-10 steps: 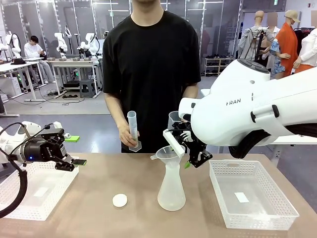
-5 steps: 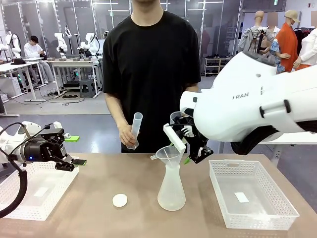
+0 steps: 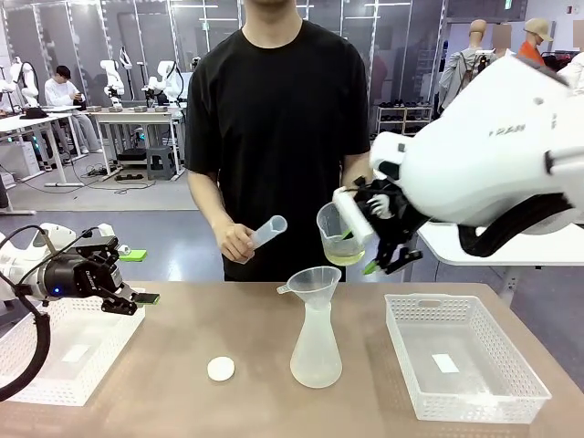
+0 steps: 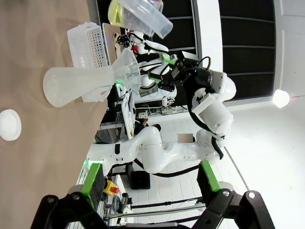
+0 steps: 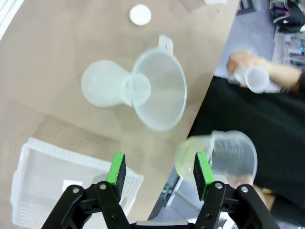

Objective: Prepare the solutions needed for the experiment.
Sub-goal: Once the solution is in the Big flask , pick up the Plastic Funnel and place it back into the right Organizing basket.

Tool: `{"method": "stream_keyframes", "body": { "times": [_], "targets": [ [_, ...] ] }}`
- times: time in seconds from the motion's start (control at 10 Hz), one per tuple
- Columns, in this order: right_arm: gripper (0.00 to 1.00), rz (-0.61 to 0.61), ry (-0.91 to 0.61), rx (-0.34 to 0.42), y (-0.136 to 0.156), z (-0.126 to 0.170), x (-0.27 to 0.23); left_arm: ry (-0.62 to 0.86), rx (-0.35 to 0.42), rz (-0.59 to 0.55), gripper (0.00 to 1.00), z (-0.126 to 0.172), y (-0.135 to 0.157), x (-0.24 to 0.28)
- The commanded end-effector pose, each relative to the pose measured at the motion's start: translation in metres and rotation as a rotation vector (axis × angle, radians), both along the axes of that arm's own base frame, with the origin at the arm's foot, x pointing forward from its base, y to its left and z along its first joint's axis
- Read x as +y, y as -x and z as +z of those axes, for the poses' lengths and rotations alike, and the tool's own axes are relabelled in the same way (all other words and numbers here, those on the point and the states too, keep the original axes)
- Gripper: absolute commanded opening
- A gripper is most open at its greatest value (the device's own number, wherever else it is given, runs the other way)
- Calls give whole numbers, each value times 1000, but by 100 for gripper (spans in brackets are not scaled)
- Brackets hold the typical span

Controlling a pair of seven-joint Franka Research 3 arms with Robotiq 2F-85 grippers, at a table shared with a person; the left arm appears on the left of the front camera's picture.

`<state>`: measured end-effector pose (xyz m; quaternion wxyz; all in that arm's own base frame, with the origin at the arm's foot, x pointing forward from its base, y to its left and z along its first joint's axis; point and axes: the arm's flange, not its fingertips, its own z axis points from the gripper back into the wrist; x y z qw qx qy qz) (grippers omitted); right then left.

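Left arm low at the left edge of the tabletop [image 3: 228, 319], forearm level; left pincer [image 3: 141, 276] points toward the middle, over the right-hand rim of the left basket [image 3: 55, 388]; pads at their widest, nothing between them; one flat white slip lies in that basket. White round cap [image 3: 220, 369] lies alone on the tabletop, between that basket and the flask. At the far edge a person's hand [image 3: 235, 243] holds a clear cylinder [image 3: 269, 230], tilted almost level. Conical flask [image 3: 316, 351] upright at centre, funnel [image 3: 315, 281] seated in its neck; contents of the flask cannot be told. Beaker [image 3: 336, 224] in the air above and just right of the funnel, tipped; the solutions [image 3: 344, 256], pale yellow-green, pooled in its lower corner. Right arm reaches in high from the right, wrist bent down; right pincer [image 5: 159, 164] points down at funnel and flask, pads moderately apart, nothing clamped between them; the beaker sits just beside one finger, outside the gap; what supports the beaker cannot be told. Right basket [image 3: 474, 401] on the tabletop below that arm, holding one white slip.
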<state>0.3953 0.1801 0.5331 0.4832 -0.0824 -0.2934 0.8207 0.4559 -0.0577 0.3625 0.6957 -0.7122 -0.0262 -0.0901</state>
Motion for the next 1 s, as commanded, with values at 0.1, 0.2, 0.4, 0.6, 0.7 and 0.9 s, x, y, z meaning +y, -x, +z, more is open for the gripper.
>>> {"method": "stream_keyframes", "body": {
  "times": [0.1,0.2,0.4,0.6,0.7,0.9],
  "targets": [
    [72,-217,-41,95,-11,18,-38,16,-3,6,100,3,-1,-1],
    [72,-294,-42,127,-13,19,-45,16,-3,6,100,3,-1,-1],
    [72,-417,-77,143,-4,24,-54,16,-3,6,100,3,-1,-1],
    [72,-284,-56,114,-17,14,-60,16,-3,6,100,3,-1,-1],
    [72,-284,-56,114,-17,14,-60,16,-3,6,100,3,-1,-1],
    [72,-317,-64,127,-14,16,-58,16,-3,6,100,3,-1,-1]
  ]
}}
